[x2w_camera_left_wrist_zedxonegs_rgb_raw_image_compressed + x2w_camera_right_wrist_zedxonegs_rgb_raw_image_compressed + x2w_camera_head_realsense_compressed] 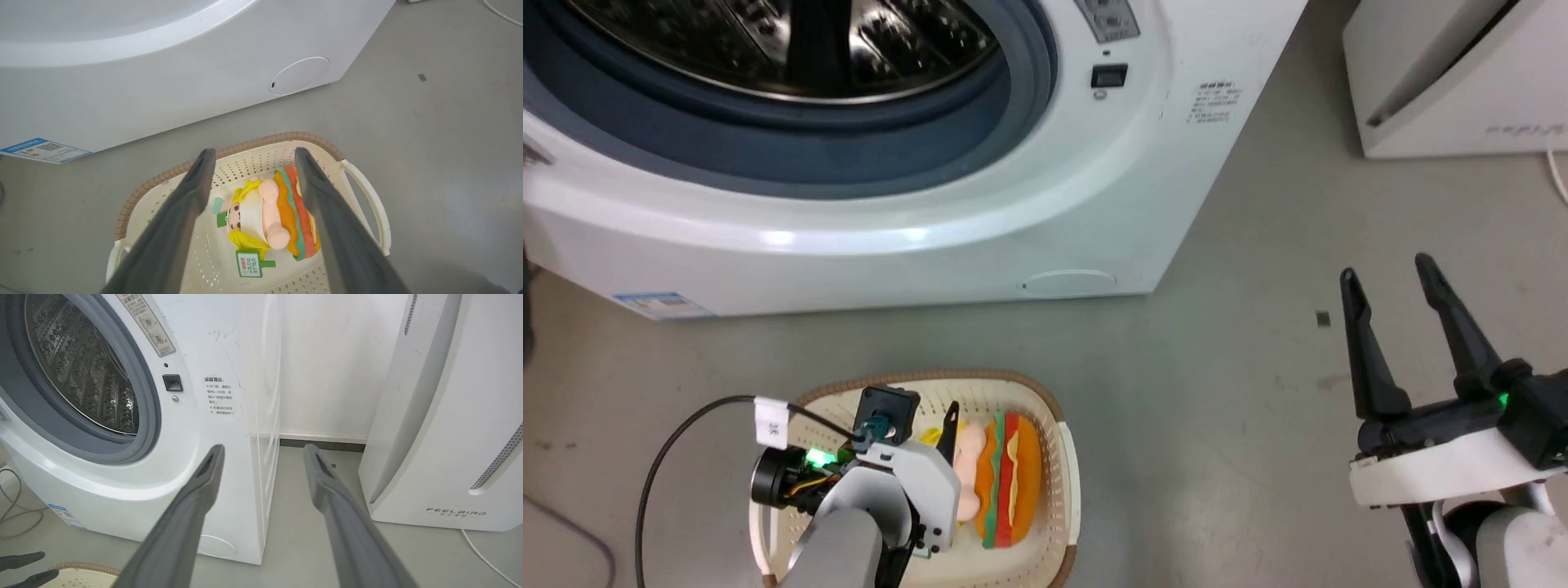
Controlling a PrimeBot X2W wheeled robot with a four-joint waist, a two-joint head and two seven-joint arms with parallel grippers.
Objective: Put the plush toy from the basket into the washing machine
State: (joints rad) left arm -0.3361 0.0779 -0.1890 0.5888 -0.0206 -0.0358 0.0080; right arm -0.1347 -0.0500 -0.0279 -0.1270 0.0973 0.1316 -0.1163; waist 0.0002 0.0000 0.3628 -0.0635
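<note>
Pre-grasp step: left end effector [254, 153] wide open and empty, hovers above basket [163, 177] on floor, lined up on plush toy [267, 214] lying inside. Right end effector [1388, 273] open, empty, off aside. Next: descend, close on it, carry to washing machine [915, 220]

Grey floor [1241, 392] is carrying the washing machine [1013, 204] at the back. The basket [1068, 474] is sitting near its front. A white appliance [1462, 82] is standing to the right, with a white cord [1558, 175] lying beside it.
</note>
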